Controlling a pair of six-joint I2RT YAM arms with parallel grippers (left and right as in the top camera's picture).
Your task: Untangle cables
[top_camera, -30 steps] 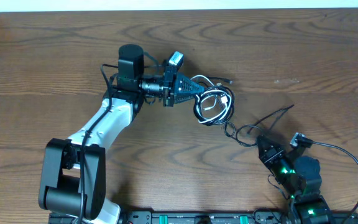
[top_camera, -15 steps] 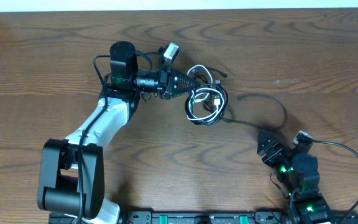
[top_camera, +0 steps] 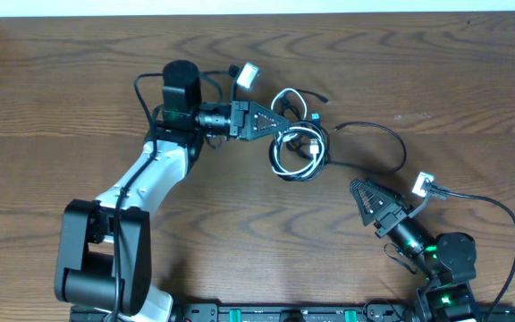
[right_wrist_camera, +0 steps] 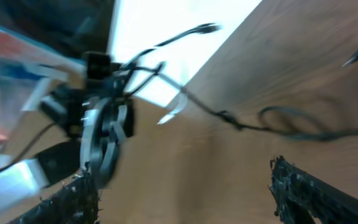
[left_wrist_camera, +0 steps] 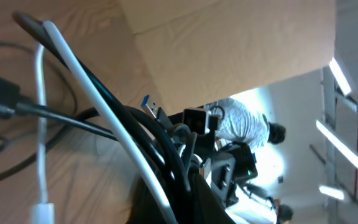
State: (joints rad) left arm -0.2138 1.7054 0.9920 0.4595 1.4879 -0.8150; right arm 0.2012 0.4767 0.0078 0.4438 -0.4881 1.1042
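Cables (top_camera: 314,145) in left hand (top_camera: 280,126) grip

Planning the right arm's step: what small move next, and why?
Probably move the open, empty right gripper over to the coiled cable bundle and close on it: the left gripper grips the cable bundle, and a black strand trails free rightward.

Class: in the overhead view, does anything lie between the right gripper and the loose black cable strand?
Nothing visible does. Only bare table separates the open right gripper from the loose black strand, which trails from the cables bundled in the shut left gripper.
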